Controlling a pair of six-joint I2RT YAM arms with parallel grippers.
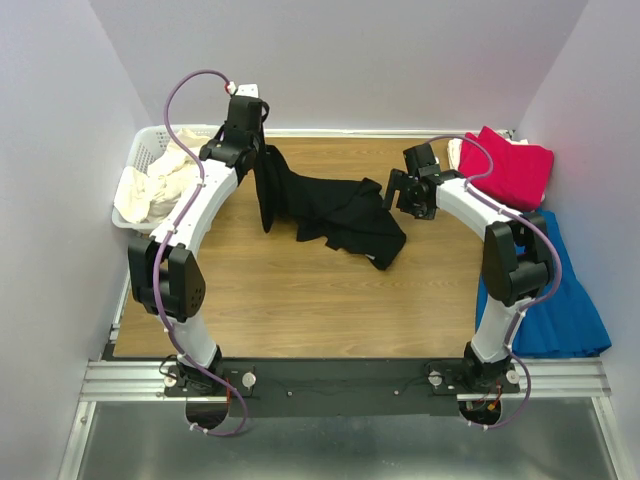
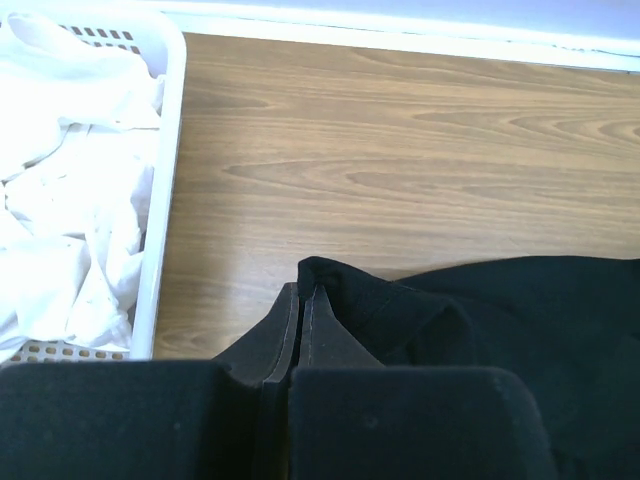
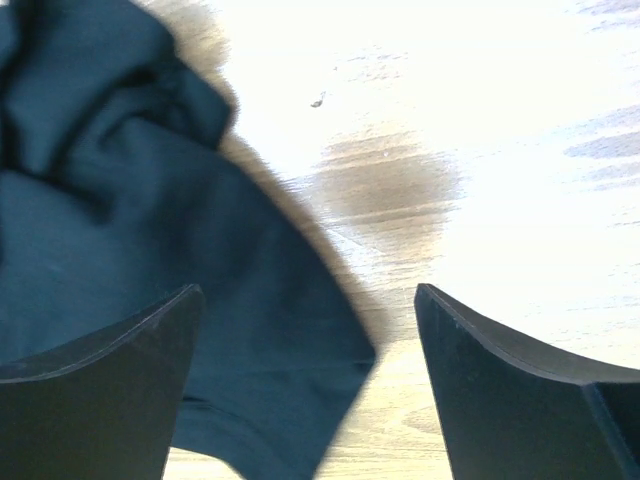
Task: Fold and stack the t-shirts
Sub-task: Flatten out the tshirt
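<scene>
Materials and finishes, noted around both pincers.
black t-shirt [image 1: 330, 210] at the left pincer [image 2: 302, 300] tips: matt, soft knit cloth, creased. Its fingers [image 2: 330, 345]: matt black plastic, smooth. tabletop [image 2: 400, 150] beyond that pincer: wood-grain, smooth, slight sheen. basket [image 2: 170, 120] left of it: glossy white plastic lattice, holding crumpled matt cream-white t-shirts [image 2: 70, 150]. right pincer [image 3: 310, 300] fingers: the same matt black.

One black t-shirt [image 1: 330, 215], one red t-shirt [image 1: 520, 170], one heap of cream-white shirts [image 1: 155, 185] too crumpled to count, one white lattice basket [image 2: 160, 200], one blue cloth [image 1: 565, 300], one wooden table [image 1: 300, 300], two robot arms, left arm [image 1: 200, 210] and right arm [image 1: 480, 210]
</scene>
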